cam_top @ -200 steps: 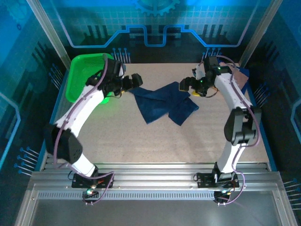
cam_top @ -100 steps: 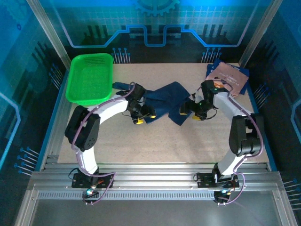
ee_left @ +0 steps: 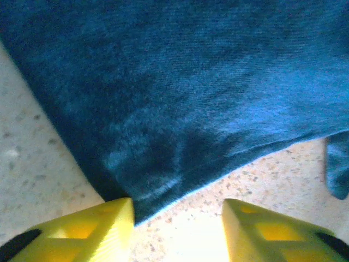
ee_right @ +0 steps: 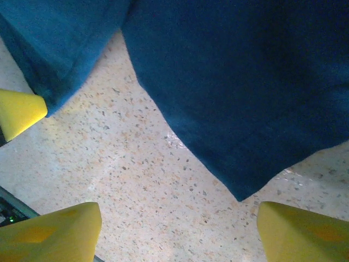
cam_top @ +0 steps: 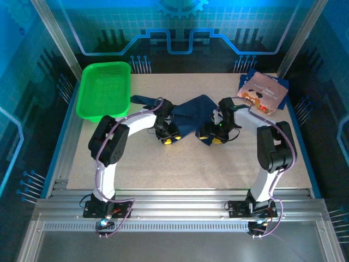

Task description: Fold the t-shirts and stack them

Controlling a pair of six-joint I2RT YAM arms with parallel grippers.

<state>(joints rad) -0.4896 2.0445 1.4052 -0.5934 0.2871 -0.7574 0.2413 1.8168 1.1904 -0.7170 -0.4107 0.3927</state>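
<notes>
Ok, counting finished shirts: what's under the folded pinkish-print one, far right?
The folded t-shirt lies on another one, navy edges showing round the print. What sits directly beneath is mostly covered, but it is another folded shirt, a navy one.

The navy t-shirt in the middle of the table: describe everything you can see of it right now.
The navy t-shirt is soft dark-blue cloth, lying rumpled and spread on the speckled table, no print showing. A strip trails toward the green basket. Its near hem ends in two corners: the left gripper is at one, the right gripper at the other, both open, neither pinching it.
</notes>
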